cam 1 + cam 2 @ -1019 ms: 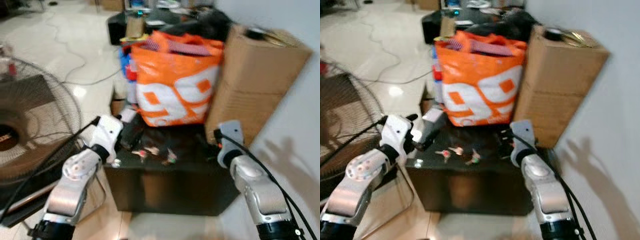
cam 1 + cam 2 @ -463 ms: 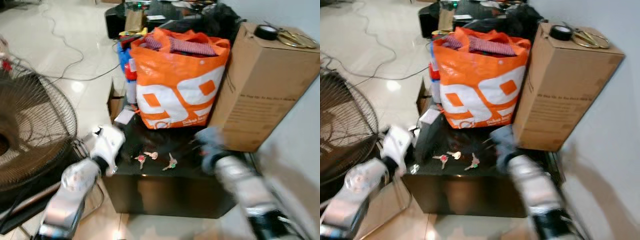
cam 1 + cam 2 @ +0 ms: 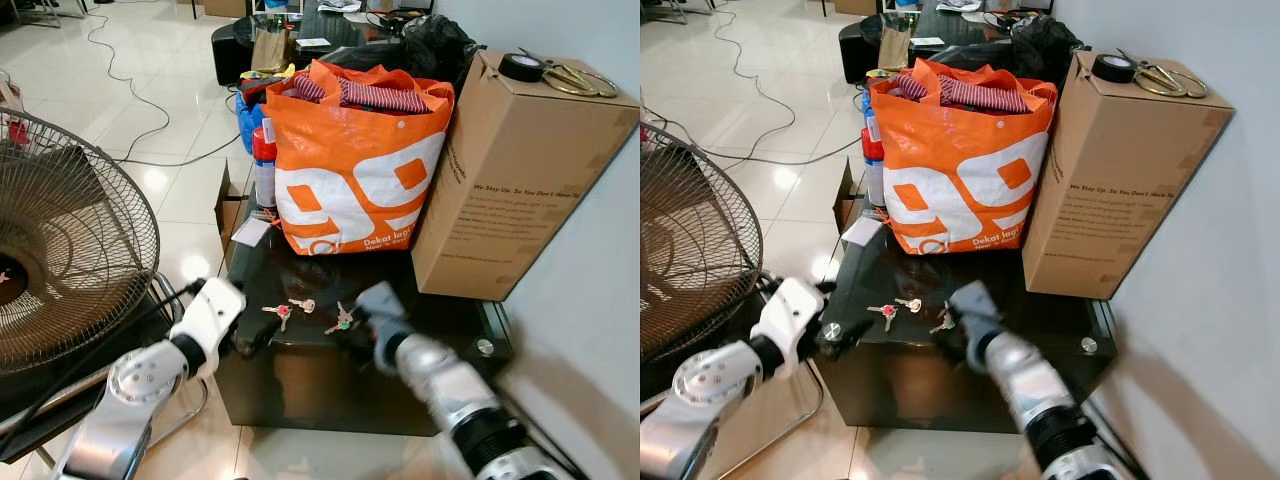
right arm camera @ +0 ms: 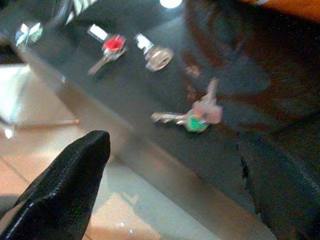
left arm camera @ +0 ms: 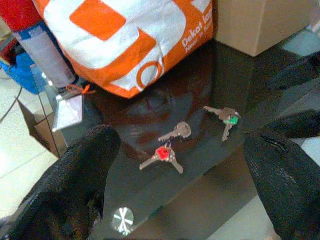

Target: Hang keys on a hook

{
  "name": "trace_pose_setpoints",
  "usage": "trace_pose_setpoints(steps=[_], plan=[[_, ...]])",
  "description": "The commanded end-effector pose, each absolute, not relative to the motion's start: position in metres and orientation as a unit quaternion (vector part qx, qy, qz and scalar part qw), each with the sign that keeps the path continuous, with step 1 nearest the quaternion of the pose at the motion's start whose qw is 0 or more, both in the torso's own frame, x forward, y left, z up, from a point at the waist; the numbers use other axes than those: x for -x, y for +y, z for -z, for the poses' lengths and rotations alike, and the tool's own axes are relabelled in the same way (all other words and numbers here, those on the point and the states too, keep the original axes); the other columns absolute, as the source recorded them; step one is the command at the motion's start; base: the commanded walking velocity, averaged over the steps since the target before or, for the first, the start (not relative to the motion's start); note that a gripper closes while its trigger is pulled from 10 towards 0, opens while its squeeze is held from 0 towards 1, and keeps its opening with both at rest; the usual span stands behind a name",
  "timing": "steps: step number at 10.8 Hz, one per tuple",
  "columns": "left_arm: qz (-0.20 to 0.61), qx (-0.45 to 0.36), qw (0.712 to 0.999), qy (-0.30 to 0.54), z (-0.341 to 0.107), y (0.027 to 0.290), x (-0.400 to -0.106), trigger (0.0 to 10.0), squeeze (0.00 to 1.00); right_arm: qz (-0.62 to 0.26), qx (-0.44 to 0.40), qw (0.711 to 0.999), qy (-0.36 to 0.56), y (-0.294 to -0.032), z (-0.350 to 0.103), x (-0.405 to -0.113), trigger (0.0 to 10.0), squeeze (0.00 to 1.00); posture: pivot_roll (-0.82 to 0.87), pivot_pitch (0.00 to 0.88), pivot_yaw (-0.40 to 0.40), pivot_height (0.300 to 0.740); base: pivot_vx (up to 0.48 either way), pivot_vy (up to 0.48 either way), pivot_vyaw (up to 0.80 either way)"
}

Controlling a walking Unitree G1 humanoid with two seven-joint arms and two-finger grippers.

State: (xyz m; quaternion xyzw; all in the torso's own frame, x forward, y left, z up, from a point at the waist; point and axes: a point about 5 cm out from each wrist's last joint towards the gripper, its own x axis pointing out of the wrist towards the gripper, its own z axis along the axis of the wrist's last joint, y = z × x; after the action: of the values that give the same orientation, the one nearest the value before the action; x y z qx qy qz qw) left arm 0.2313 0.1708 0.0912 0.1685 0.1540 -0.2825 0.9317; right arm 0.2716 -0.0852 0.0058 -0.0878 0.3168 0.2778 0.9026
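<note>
The right gripper [image 4: 170, 170] has swung in from the table's right side to the front edge since a second ago, and now sits just before the green-tagged keys [image 4: 196, 118]; the camera has also tipped, so the whole scene sits differently. Its fingers [image 4: 70, 185] are spread apart with nothing between them. The left gripper [image 5: 175, 200] hovers at the table's [image 3: 440, 310] front left corner, fingers [image 5: 75, 175] also wide apart and empty. The red-tagged keys [image 3: 278, 312] and a loose silver key [image 3: 301, 305] lie flat on the dark glass top, just left of the green-tagged keys. Behind them stand an orange bag [image 3: 355, 165] and a cardboard box [image 3: 515, 180], side by side. A fan [image 3: 60, 240] stands to the left
</note>
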Motion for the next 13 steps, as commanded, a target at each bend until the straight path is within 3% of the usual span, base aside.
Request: trace_pose_setpoints(steps=[1,2,3,4,5,8,13], plan=[[0.28,-0.175,0.934,0.138,-0.097,0.166,-0.233,10.0,0.0,-0.277,0.105,0.908,0.297,-0.086,-0.012,-0.278,10.0,1.0,-0.09,0.0,-0.043,0.74,0.0,0.0,0.0],[0.245,-0.139,0.953,0.111,-0.103,0.159,-0.24,10.0,0.0,-0.239,0.067,0.94,0.233,-0.1,-0.038,-0.287,10.0,1.0,-0.11,0.0,-0.044,0.74,0.0,0.0,0.0],[0.224,-0.123,0.962,0.094,-0.105,0.155,-0.244,10.0,0.0,-0.206,0.05,0.958,0.195,-0.117,-0.056,-0.291,10.0,0.69,-0.12,0.0,-0.039,0.74,0.0,0.0,0.0],[0.199,-0.121,0.97,0.073,-0.108,0.15,-0.248,10.0,0.0,-0.164,0.012,0.974,0.153,-0.14,-0.077,-0.287,10.0,0.0,-0.12,0.0,-0.036,0.74,0.0,0.0,0.0],[0.187,-0.112,0.974,0.058,-0.11,0.141,-0.249,10.0,0.0,-0.133,-0.005,0.984,0.119,-0.159,-0.097,-0.268,10.0,0.0,-0.13,0.0,-0.035,0.74,0.0,0.0,0.0],[0.187,-0.093,0.977,0.05,-0.113,0.134,-0.246,10.0,0.0,-0.033,-0.056,0.992,0.108,-0.183,-0.108,-0.234,10.0,0.0,-0.13,0.0,-0.006,0.74,0.107,0.0,0.0],[0.194,-0.097,0.975,0.042,-0.117,0.132,-0.253,10.0,0.0,-0.055,-0.04,0.989,0.128,-0.176,-0.111,-0.229,10.0,0.0,-0.15,0.0,0.036,0.74,0.332,0.0,0.48]])
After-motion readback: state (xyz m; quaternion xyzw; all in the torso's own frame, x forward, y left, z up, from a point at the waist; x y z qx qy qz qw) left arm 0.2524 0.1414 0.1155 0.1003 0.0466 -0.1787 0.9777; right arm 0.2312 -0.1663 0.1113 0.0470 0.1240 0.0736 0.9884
